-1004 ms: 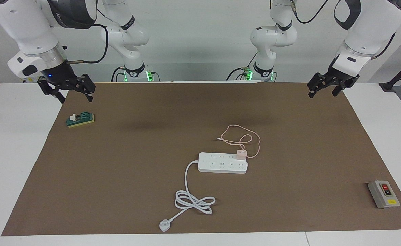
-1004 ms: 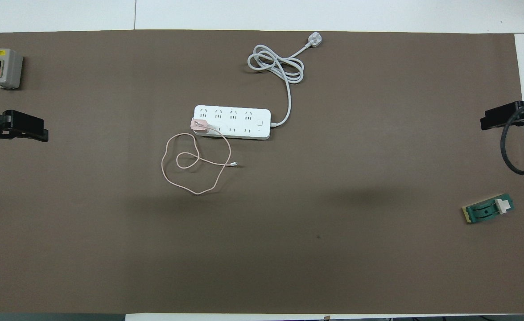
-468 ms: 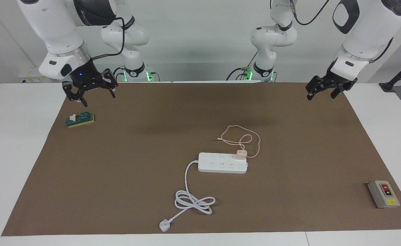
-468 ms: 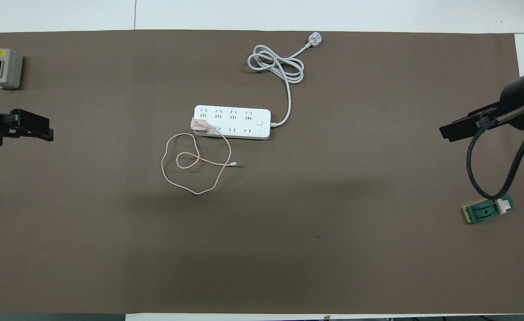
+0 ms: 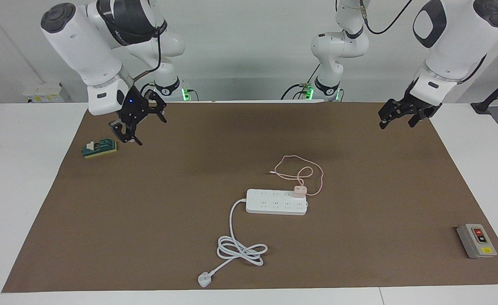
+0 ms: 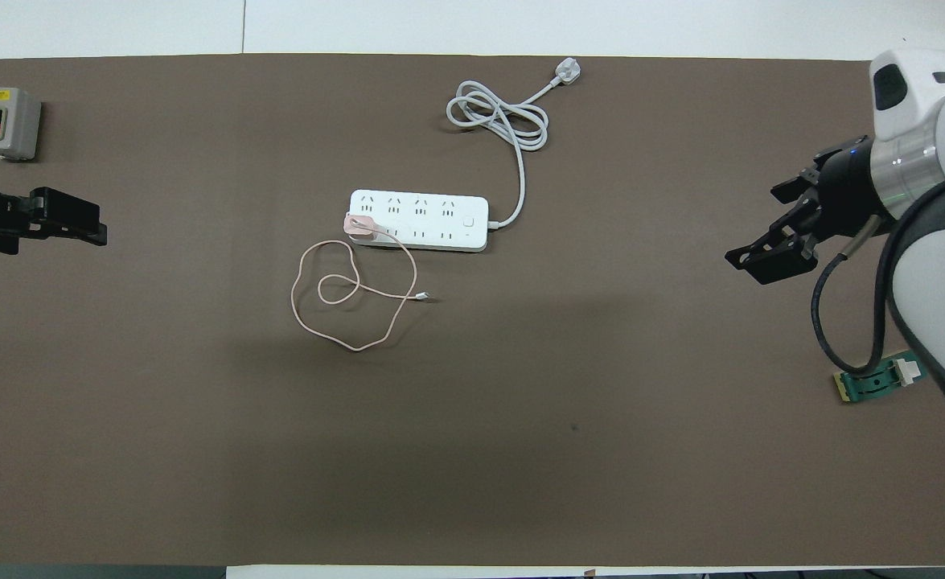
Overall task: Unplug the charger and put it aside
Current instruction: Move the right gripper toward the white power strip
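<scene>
Fingers on the right gripper [image 5: 137,123] are spread wide with nothing in them; you've got it up in the air over the brown mat [image 5: 155,203], near the middle of the right arm's end, well away from the green switch block [image 5: 99,148]. Left gripper [image 5: 396,115] hangs over the mat near the middle of the left arm's end; its fingers are spread wide too.

Your charger [image 5: 299,191] sits plugged into the white power strip [image 5: 276,202] around mid-surface, at the strip's end toward the left arm. Its pink cable [image 5: 300,170] lies looped on the mat on the robots' side of the strip. Neither gripper is near it.

Strip's thick white cord [image 5: 240,245] runs toward the surface's edge away from the robots, coiled once, ending in a white plug [image 5: 204,279]. Grey on/off switch box [image 5: 476,240] sits near the corner at the left arm's end, away from the robots.
</scene>
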You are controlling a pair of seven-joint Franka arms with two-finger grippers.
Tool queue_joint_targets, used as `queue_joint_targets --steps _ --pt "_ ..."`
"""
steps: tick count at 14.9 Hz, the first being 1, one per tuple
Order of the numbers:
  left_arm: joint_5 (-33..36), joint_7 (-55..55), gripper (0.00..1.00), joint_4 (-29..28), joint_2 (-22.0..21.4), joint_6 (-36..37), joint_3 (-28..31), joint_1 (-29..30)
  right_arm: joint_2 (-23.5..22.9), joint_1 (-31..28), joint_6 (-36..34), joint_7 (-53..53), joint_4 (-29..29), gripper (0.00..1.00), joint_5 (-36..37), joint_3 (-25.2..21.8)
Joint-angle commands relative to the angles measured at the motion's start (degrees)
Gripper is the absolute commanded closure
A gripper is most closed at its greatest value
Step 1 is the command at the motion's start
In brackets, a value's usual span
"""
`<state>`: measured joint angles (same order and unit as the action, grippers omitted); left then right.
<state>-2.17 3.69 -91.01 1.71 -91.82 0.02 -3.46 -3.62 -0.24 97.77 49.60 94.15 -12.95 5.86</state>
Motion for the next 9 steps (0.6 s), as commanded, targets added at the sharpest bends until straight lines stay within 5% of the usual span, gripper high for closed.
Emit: queue_joint_targets --steps 1,6,9 --pt "-2.13 -0.26 0.0 1.71 0.66 -0.21 0.25 -0.58 -1.29 -0.19 0.76 10.66 0.95 0.0 -1.73 1.61" --pt "-7.06 -0.35 0.0 1.89 2.85 -0.99 0.42 -0.67 -1.83 -0.28 1.81 19.2 3.58 0.0 -5.68 3.54" --pt "-7.06 -0.43 0.0 1.89 6.46 -4.34 0.34 -2.95 -3.4 -0.02 8.73 22.99 5.51 0.0 -5.78 4.42"
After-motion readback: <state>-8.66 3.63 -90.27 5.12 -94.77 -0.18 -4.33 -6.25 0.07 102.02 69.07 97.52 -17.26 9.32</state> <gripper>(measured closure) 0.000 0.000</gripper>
